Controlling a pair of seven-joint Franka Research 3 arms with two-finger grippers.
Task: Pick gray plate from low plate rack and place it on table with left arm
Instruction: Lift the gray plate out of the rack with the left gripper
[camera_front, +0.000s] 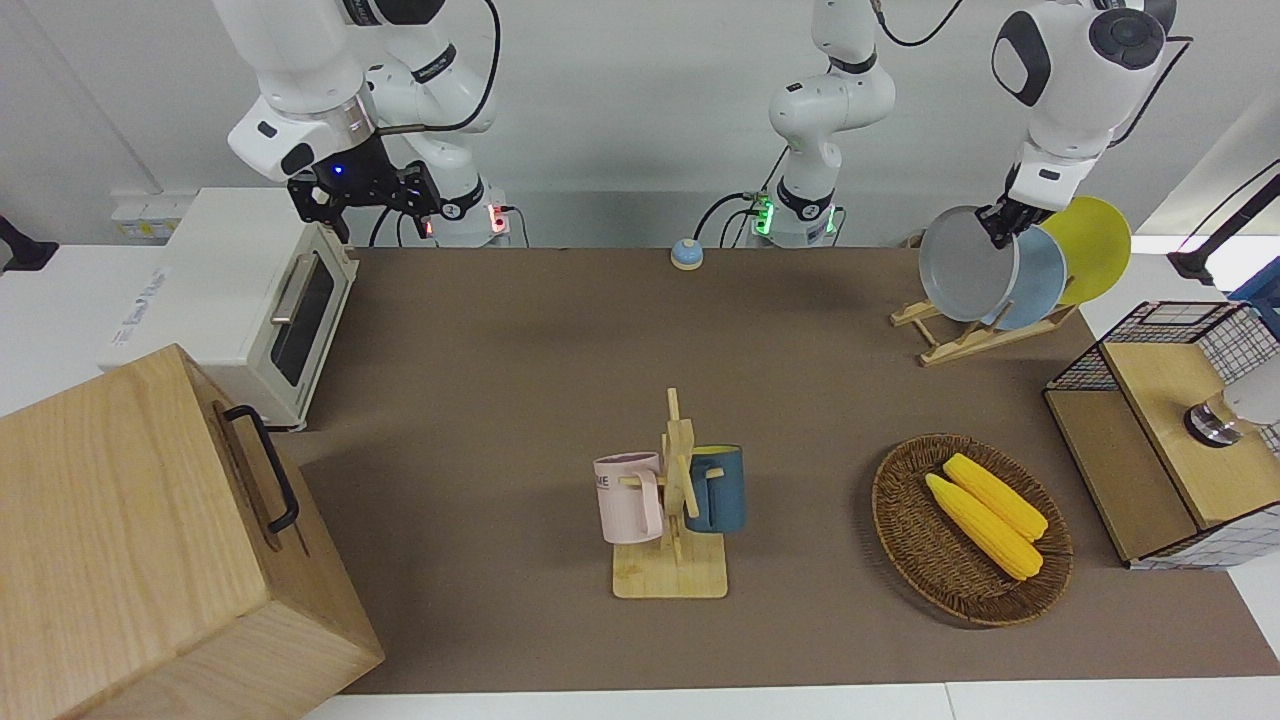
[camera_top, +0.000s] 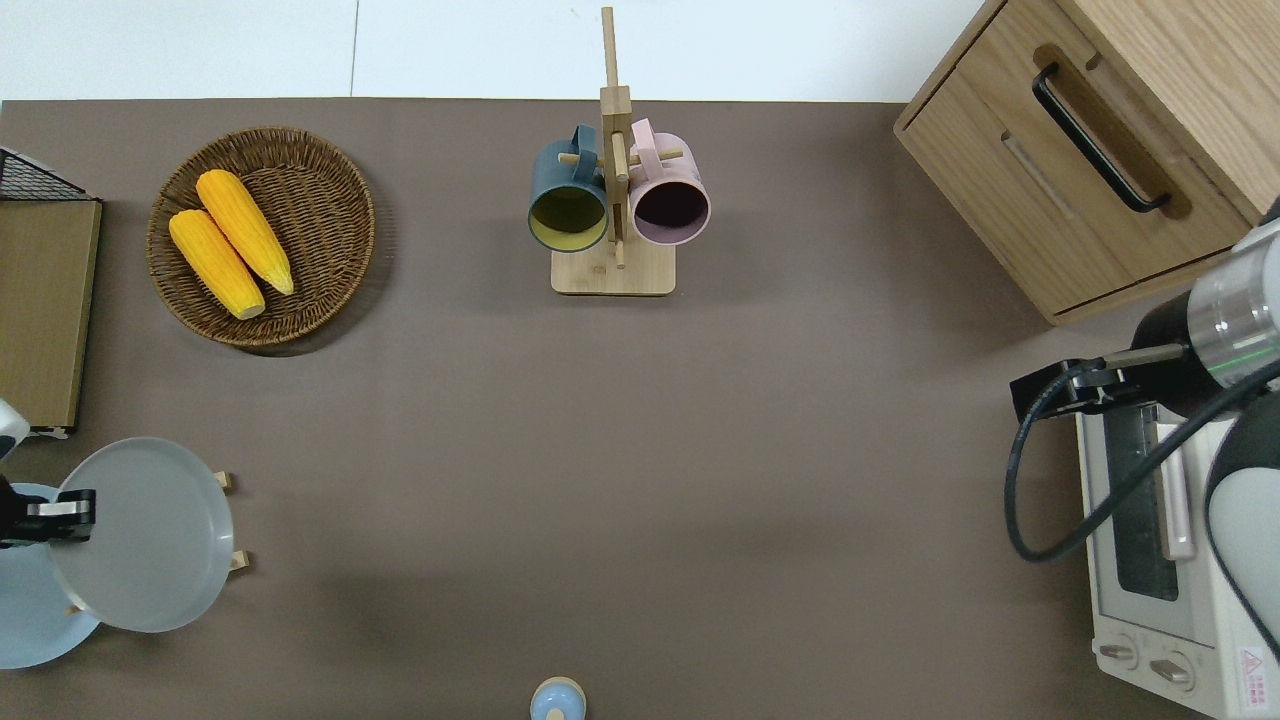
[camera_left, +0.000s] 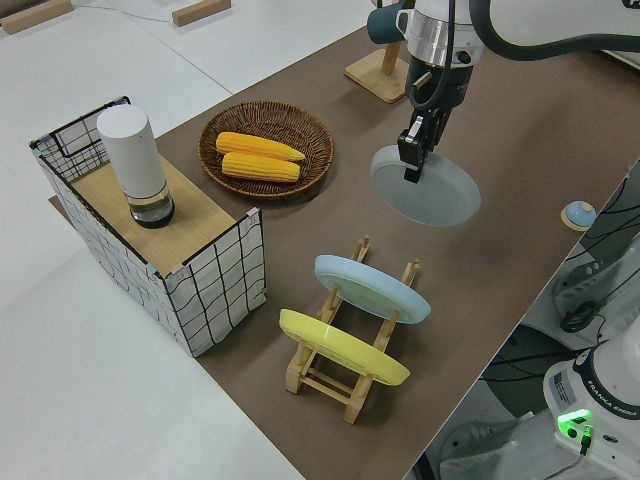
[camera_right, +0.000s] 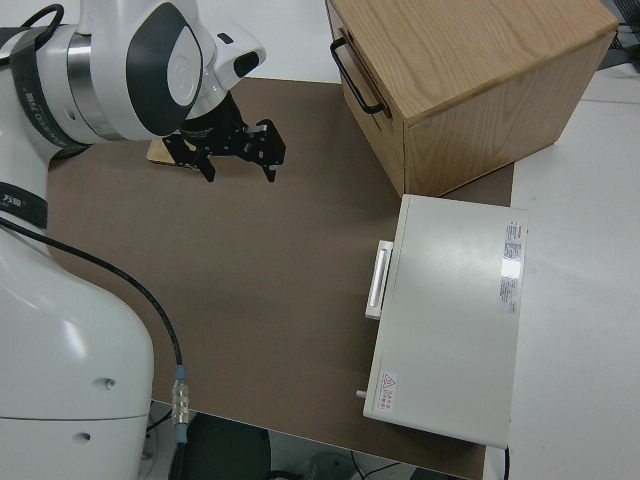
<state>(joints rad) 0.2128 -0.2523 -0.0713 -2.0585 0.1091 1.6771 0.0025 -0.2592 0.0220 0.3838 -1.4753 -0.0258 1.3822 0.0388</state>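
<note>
My left gripper (camera_front: 1000, 226) is shut on the rim of the gray plate (camera_front: 964, 277) and holds it tilted in the air. In the overhead view the gray plate (camera_top: 145, 536) hangs over the low plate rack (camera_top: 236, 560) and hides most of it. In the left side view the gripper (camera_left: 412, 160) holds the plate (camera_left: 432, 190) clear of the rack (camera_left: 345, 378). The light blue plate (camera_front: 1040, 285) and the yellow plate (camera_front: 1096, 245) still lean in the rack (camera_front: 975, 337). The brown table (camera_front: 500, 350) is bare beside the rack. My right gripper (camera_right: 240, 152) is parked and open.
A wicker basket (camera_front: 905, 540) with two corn cobs, a mug stand (camera_front: 672, 520) with two mugs, a wire basket (camera_front: 1200, 330) with a wooden lid, a wooden cabinet (camera_front: 130, 540), a toaster oven (camera_front: 240, 300) and a small blue bell (camera_front: 686, 254) stand on the table.
</note>
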